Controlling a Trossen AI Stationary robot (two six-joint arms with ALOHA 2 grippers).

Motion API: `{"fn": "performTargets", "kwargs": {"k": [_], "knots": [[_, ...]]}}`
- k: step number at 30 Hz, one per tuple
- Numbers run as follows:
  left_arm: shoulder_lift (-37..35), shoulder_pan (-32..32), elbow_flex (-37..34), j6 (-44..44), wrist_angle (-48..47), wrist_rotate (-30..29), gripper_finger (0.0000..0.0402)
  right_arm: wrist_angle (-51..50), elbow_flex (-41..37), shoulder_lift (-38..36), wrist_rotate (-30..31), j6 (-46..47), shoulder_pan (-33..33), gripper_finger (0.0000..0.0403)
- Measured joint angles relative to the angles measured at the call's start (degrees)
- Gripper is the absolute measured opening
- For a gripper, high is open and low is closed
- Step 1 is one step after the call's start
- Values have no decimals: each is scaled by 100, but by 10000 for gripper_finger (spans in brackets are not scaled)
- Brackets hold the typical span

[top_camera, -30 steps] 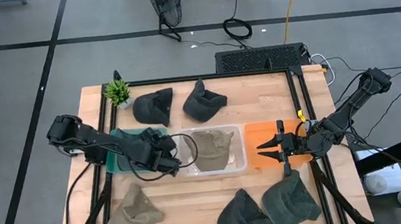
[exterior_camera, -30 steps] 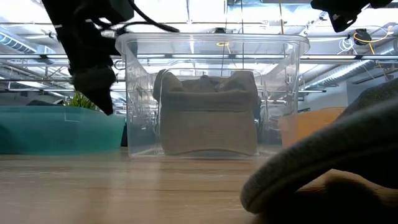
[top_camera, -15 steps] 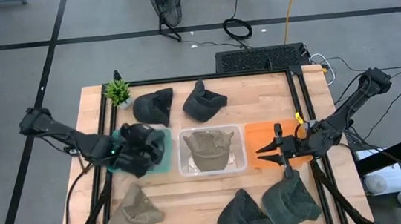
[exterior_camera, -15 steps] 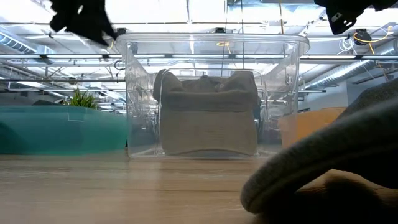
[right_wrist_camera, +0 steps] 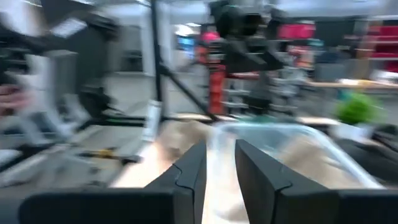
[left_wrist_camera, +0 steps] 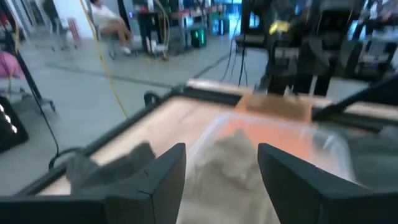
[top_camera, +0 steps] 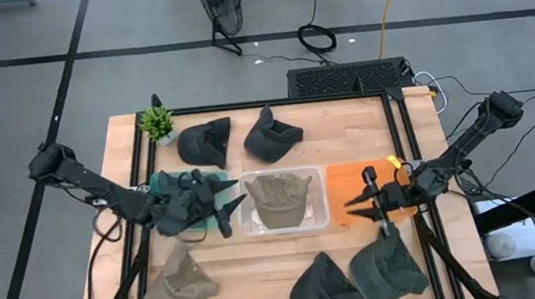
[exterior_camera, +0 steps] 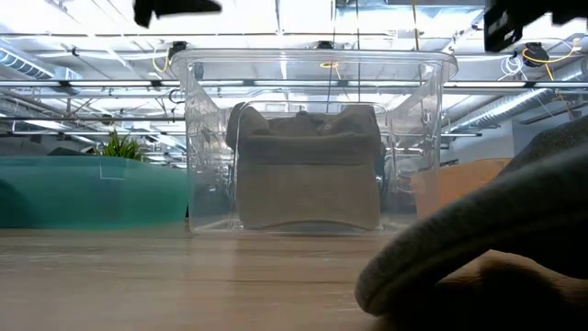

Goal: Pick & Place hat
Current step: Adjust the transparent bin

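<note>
Tan hat (top_camera: 279, 197) lying inside the clear bin (top_camera: 320, 214) at table centre, between the teal tray (top_camera: 160, 185) and the orange tray (top_camera: 342, 174); long axis and brim direction hard to tell from above, broad side facing the low camera. Left gripper (top_camera: 229, 213) just beside the bin's left wall, fingers spread apart, holding nothing. Right gripper (top_camera: 356, 206) over the orange tray, fingers parted with a narrow gap, empty. Other hats scattered around: dark hat (top_camera: 204, 139), tan hat near the front-left corner (top_camera: 179, 281).
</note>
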Motion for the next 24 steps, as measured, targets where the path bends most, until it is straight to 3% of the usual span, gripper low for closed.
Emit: {"fn": "performTargets", "kwargs": {"k": [5,10,12,17,24], "knots": [[-13,595,-675,-335,192,1192,211,-170,-91,0,1079,59,-76,73],[-81,726,-1207,340,2367,2304,211,-336,-91,2,1075,58,-164,73],[-76,724,-1353,723,2733,2807,211,-379,-91,2,1073,79,-228,73],[-68,751,-1520,820,2712,2832,211,-479,-91,2,1073,-47,-556,73],[-220,1066,-1504,1337,2829,2832,211,-259,11,0,799,-627,-1631,73]]}}
